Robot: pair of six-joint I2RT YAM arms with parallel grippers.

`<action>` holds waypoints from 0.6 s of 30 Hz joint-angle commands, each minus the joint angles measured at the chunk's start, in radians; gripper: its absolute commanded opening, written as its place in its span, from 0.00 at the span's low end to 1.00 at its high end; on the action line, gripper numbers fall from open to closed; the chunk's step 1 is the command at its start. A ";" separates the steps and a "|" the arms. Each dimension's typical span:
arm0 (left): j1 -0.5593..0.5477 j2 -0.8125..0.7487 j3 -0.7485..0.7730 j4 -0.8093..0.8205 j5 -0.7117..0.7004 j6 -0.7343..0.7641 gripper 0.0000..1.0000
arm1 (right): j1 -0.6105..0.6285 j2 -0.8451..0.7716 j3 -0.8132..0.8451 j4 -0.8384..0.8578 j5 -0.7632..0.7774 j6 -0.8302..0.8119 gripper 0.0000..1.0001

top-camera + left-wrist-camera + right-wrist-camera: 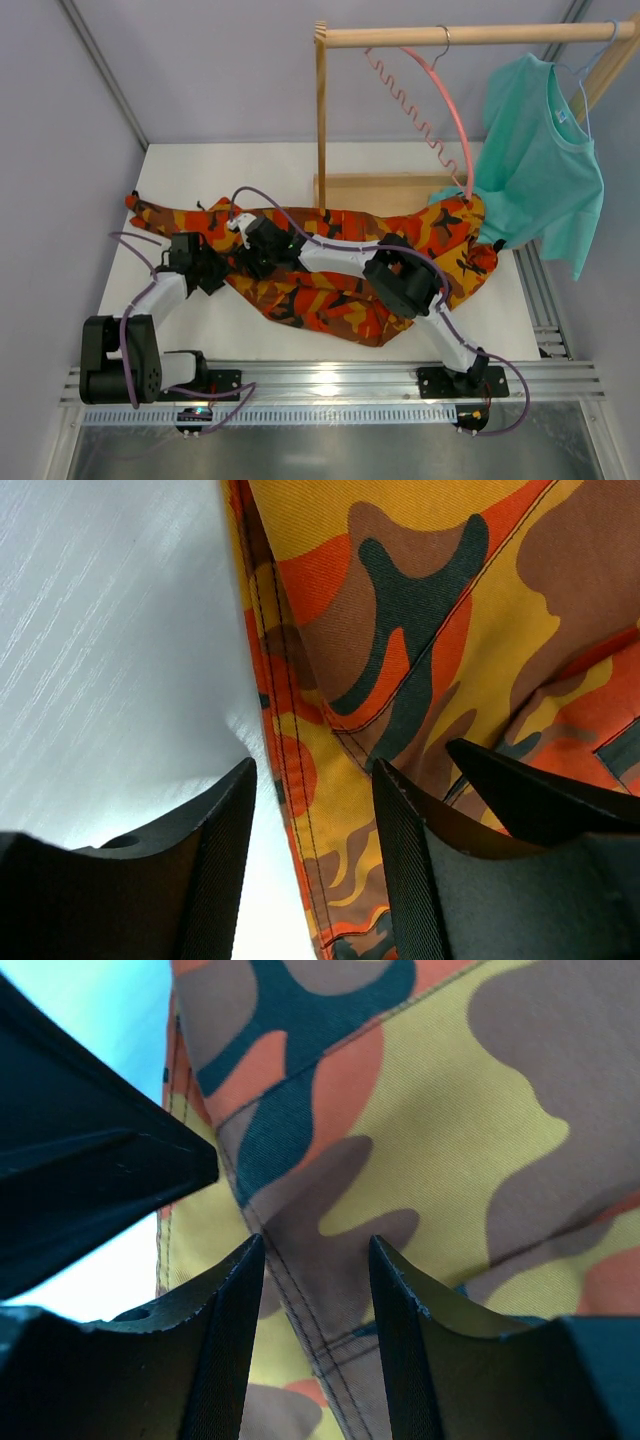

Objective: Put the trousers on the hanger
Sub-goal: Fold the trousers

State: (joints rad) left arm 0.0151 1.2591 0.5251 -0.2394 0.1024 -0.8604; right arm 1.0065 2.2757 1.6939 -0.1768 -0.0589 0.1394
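The camouflage trousers (340,300) lie spread across the white table (200,170), and their right end reaches the foot of the rack. The pink hanger (460,115) hangs by its hook from the wooden rail (470,35), with its lower tip touching the trousers' right end. My left gripper (218,272) is open low over the trousers' left part, its fingers either side of a stitched edge (290,810). My right gripper (252,262) reaches across from the right and is open right beside it, over a seam (320,1330). In both wrist views, cloth lies between the jaws without being pinched.
A teal T-shirt (540,170) on a light-blue hanger hangs at the rail's right end. The rack's wooden post (321,120) and base (380,190) stand behind the trousers. A metal mounting rail (330,380) runs along the near edge. In each wrist view the other gripper's black finger (540,790) shows close by.
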 commanded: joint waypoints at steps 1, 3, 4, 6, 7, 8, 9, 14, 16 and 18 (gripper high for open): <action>-0.001 -0.001 -0.008 -0.009 -0.030 0.017 0.50 | 0.023 0.045 0.021 -0.033 0.053 -0.023 0.50; 0.000 -0.012 -0.007 -0.012 -0.039 0.015 0.50 | 0.023 0.028 0.016 -0.030 0.054 -0.027 0.50; 0.000 -0.015 -0.004 -0.017 -0.044 0.012 0.49 | 0.023 0.019 0.018 -0.032 0.054 -0.029 0.50; 0.000 -0.044 0.006 -0.050 -0.065 0.014 0.49 | 0.023 -0.008 0.021 -0.035 0.051 -0.021 0.50; 0.000 -0.058 0.012 -0.061 -0.093 0.014 0.49 | 0.021 -0.016 0.021 -0.033 0.050 -0.017 0.50; 0.000 -0.072 0.016 -0.086 -0.128 0.012 0.50 | 0.023 -0.024 0.024 -0.033 0.051 -0.014 0.50; 0.000 -0.101 0.022 -0.099 -0.150 0.014 0.50 | 0.026 -0.033 0.029 -0.042 0.054 -0.009 0.50; 0.002 -0.159 0.093 -0.196 -0.202 0.029 0.50 | 0.030 -0.053 0.029 -0.038 0.044 0.011 0.50; 0.002 -0.193 0.102 -0.236 -0.211 0.035 0.50 | 0.040 -0.050 0.010 -0.020 0.041 0.006 0.50; 0.000 -0.216 0.102 -0.253 -0.231 0.041 0.50 | 0.047 -0.038 0.018 -0.001 0.024 0.011 0.50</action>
State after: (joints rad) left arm 0.0151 1.0863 0.5938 -0.4271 -0.0673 -0.8471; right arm 1.0321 2.2768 1.7107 -0.2050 -0.0204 0.1383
